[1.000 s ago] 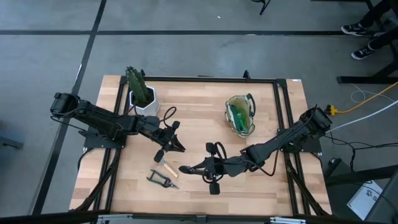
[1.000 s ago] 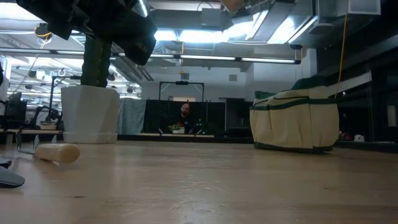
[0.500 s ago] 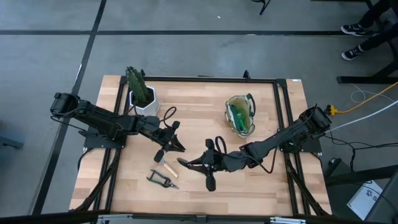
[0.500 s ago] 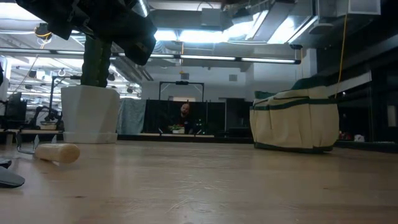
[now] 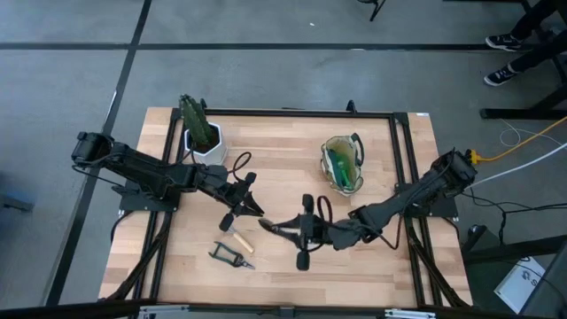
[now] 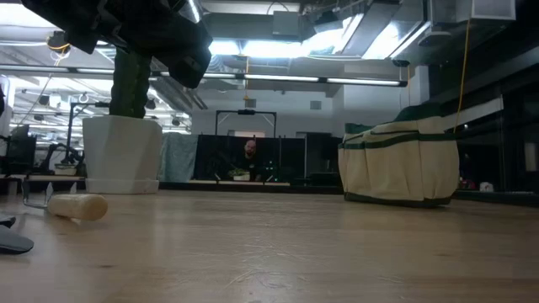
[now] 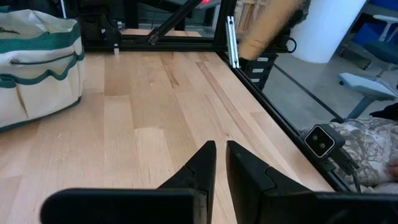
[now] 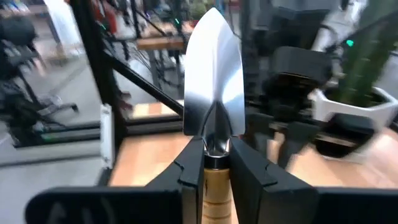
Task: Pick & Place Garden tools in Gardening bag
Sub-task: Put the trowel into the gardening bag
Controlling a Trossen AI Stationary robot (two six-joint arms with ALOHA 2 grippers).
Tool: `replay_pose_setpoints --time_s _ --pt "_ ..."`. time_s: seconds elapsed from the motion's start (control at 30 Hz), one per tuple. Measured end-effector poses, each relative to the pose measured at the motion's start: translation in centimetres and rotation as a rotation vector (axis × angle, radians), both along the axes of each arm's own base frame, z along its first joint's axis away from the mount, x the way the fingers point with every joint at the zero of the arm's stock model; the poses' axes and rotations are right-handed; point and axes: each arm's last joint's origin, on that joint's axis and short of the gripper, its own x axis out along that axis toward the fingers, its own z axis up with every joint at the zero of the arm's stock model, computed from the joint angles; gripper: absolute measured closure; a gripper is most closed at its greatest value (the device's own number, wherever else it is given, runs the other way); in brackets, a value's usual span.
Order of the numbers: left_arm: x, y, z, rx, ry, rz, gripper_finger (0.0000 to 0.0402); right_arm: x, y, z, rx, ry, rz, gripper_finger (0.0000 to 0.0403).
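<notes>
Overhead, table-level, two wrist cams; bag [image 5: 342, 166] shared.

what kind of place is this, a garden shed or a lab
Most likely a robotics lab or workshop: a wooden table in a black metal frame, strip lights overhead, and more workbenches behind.

Right tool [image 5: 285, 227] (gripping the trowel [image 5: 268, 225]) drawn back toward gardening bag [image 5: 341, 165], slightly

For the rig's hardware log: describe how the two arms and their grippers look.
Both arms are dark, near-black, slim and jointed, each with black cable looping near the wrist. The left gripper and the right gripper each end in two dark, matte, wedge-shaped fingers tapering toward the tips. No markings show on them.
</notes>
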Motion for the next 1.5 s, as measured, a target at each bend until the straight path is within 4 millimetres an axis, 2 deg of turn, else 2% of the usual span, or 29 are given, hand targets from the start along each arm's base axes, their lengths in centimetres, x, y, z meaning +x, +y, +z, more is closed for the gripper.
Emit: replay_pose_setpoints --time_s 0.3,0.47,0.63,0.87,1.1,1.3,1.4,1.5 --pt "0.0 0.0 0.0 0.000 0.000 0.000 0.0370 -1.6 -4.0 2.9 -0.029 0.077 -0.018 0.0352" --pt "0.0 0.0 0.0 0.000 0.000 0.000 0.0370 -2.6 -5.7 3.6 -0.059 0.121 -0.135 0.0352" --pt "0.0 0.0 0.0 0.000 0.000 0.000 0.0370 -3.3 -6.8 3.7 -0.084 0.174 -0.171 0.0352" --pt "0.0 0.0 0.0 0.000 0.000 0.000 0.0370 -4.9 -8.1 0.3 -0.058 0.217 -0.218 0.0352" --pt "0.0 0.0 0.0 0.000 0.000 0.000 0.0370 -8.0 -9.3 -2.9 0.008 0.072 -0.217 0.0352" --pt "0.0 0.0 0.0 0.000 -0.001 0.000 0.0370 -10.5 -9.8 -5.7 -0.017 -0.012 -0.187 0.0352" --pt "0.0 0.0 0.0 0.000 0.000 0.000 0.0370 -11.2 -10.1 -7.1 -0.035 -0.011 -0.252 0.0352" --pt "0.0 0.0 0.0 0.000 -0.001 0.000 0.0370 -11.5 -10.4 -7.7 -0.052 -0.011 -0.317 0.0352"
